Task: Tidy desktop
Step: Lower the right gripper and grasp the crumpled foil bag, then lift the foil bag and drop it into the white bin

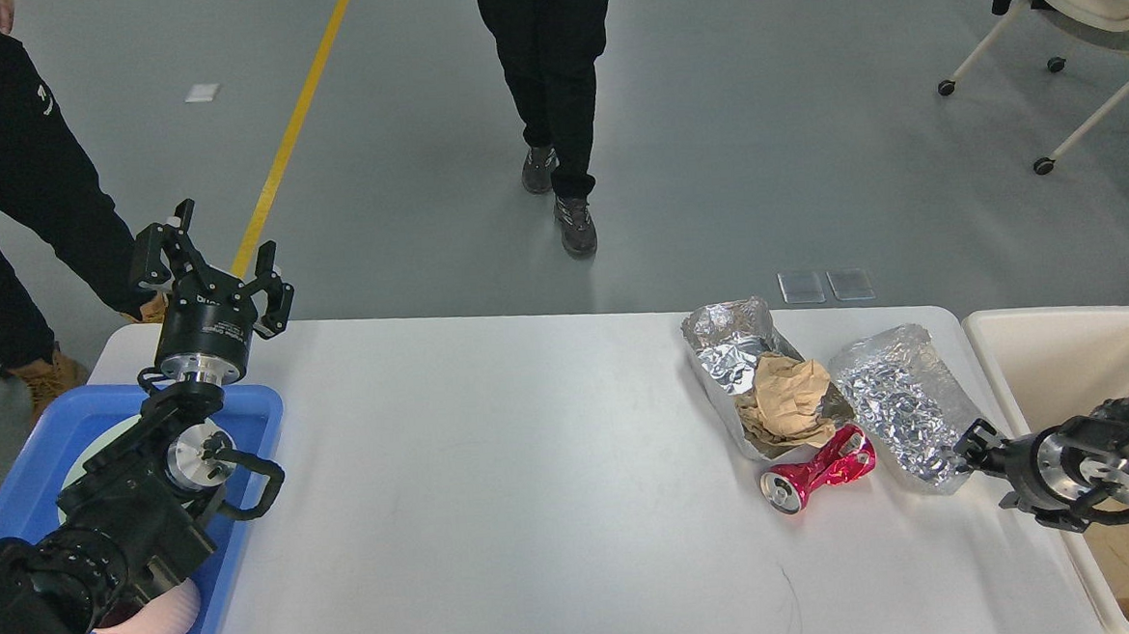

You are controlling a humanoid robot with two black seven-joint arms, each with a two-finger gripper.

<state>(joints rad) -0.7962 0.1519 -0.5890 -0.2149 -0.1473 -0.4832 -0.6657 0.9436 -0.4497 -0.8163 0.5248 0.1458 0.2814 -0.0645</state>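
The left arm rises upright, its tool (pixel 217 260) spread wide apart. The right arm reaches inward, its tool (pixel 970 448) small and dark, fingers indistinct.

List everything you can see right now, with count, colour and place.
desktop: 1, white, centre
foil tray: 1, silver, right on desktop, holds crumpled brown paper
foil lump: 1, silver, beside bin
crushed can: 1, red, in front of foil tray
bin: 1, cream, right edge
tray: 1, blue, left edge
people: 2, dark clothes, behind table
chair: 1, cream, top right
left gripper: open, above tray
right gripper: at foil lump
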